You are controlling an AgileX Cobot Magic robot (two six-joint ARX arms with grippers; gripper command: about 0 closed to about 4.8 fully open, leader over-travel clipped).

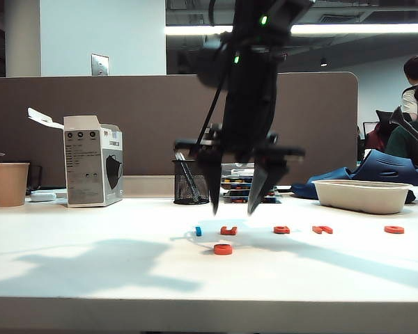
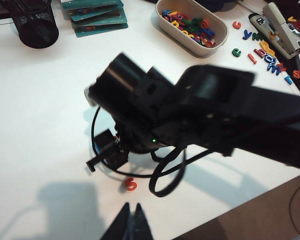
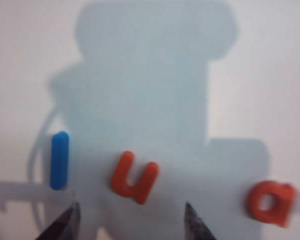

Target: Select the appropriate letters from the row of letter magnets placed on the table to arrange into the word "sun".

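The row of letter magnets lies across the white table: a tiny blue piece, an orange-red U-like letter, a rounded one, a hooked one and another rounded one. One orange-red letter lies alone in front of the row; in the left wrist view it reads as an s. My right gripper hangs open just above the U-like letter, a fingertip on either side, holding nothing. My left gripper is shut and empty, high above the table.
A black mesh pen cup and stacked cases stand behind the row. A white tray of loose letters sits at the back right. A paper cup and a white box stand at the back left.
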